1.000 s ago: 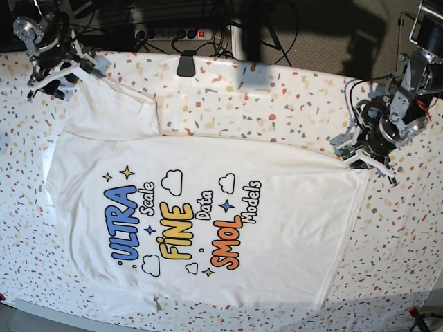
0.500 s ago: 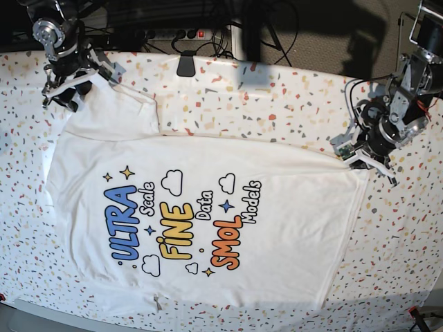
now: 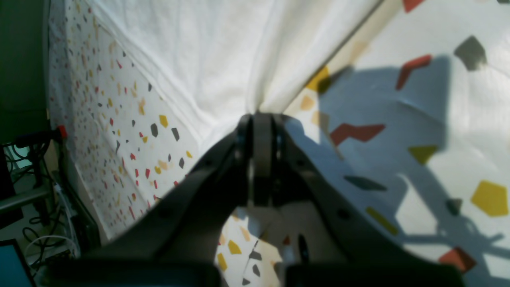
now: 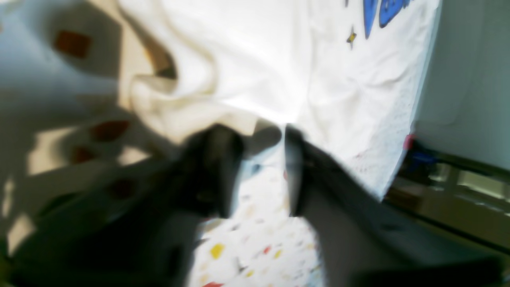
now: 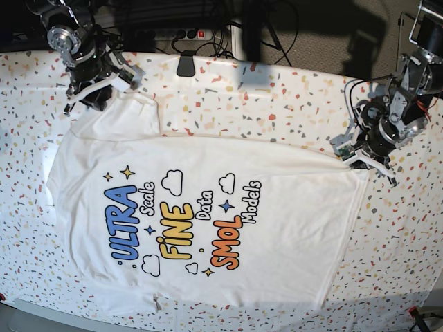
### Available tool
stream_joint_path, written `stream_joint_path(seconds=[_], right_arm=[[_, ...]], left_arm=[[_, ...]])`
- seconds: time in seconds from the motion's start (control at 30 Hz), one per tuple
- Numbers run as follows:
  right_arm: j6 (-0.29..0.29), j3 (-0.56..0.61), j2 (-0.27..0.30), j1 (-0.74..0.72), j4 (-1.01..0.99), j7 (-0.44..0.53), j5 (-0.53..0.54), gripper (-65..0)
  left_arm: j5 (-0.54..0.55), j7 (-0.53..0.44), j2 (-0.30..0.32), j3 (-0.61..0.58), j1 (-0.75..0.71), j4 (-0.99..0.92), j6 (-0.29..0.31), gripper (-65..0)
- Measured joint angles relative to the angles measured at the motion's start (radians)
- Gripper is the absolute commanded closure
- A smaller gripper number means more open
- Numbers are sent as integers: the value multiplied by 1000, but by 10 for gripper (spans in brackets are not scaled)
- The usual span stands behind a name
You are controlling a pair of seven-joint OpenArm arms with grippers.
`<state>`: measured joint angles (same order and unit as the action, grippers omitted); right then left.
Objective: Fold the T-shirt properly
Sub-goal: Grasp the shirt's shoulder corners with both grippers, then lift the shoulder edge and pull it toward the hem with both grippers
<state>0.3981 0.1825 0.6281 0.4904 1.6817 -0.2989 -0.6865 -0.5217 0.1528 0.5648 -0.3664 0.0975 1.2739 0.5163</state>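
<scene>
- The T-shirt [image 5: 208,221] lies spread flat, print side up, across the speckled table [image 5: 291,104] — no fold has been made yet, so we judge the task to be at its very start.
- Our left gripper [image 5: 361,160] sits at the hem corner on the base view's right; in its wrist view the jaws are pressed together with white cloth bunching out from between them, so we read it as clamped on the T-shirt's corner.
- Our right gripper [image 5: 97,93] is at the sleeve [image 5: 121,114] on the base view's upper left. In the blurred wrist view its two fingers [image 4: 223,159] stand apart with a gap between them, and a rumpled edge of sleeve lies just ahead of the tips; we cannot tell whether it has any cloth yet.
- Done so far, as we judge it: one corner secured, the other arm in place at the sleeve.
- Left to do: get a firm hold on the sleeve side, then carry that long edge over the print, and afterwards make every further fold — all of the actual folding remains.
- The lower edge near the table's front lies untouched.
</scene>
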Motion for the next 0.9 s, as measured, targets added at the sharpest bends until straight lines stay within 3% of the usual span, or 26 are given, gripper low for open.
stream_joint_path(seconds=[0.03, 0.13, 0.27, 0.43, 0.57, 0.7, 0.9], right_arm=[[0, 0, 0, 0, 0, -18, 21, -4], [-42, 1, 1, 0, 0, -28, 58, 0], [-209, 1, 1, 3, 0, -35, 61, 0], [-287, 2, 37, 35, 32, -47, 132, 0], [-329, -20, 70, 92, 77, -48, 174, 0], [-339, -107, 68, 186, 140, -31, 182, 0], [-342, -198, 70, 342, 226, -18, 244, 0]], left_arm=[[0, 0, 0, 0, 0, 0, 0, 0], [31, 8, 0, 0, 0, 0, 0, 0], [132, 23, 3, 0, 0, -2, -6, 0], [327, 40, 56, -1, -13, 34, 16, 0], [395, 88, 108, 6, -49, 128, 16, 0], [430, 112, 131, 16, -119, 219, -66, 0], [513, 110, 133, 86, -237, 302, -105, 0]])
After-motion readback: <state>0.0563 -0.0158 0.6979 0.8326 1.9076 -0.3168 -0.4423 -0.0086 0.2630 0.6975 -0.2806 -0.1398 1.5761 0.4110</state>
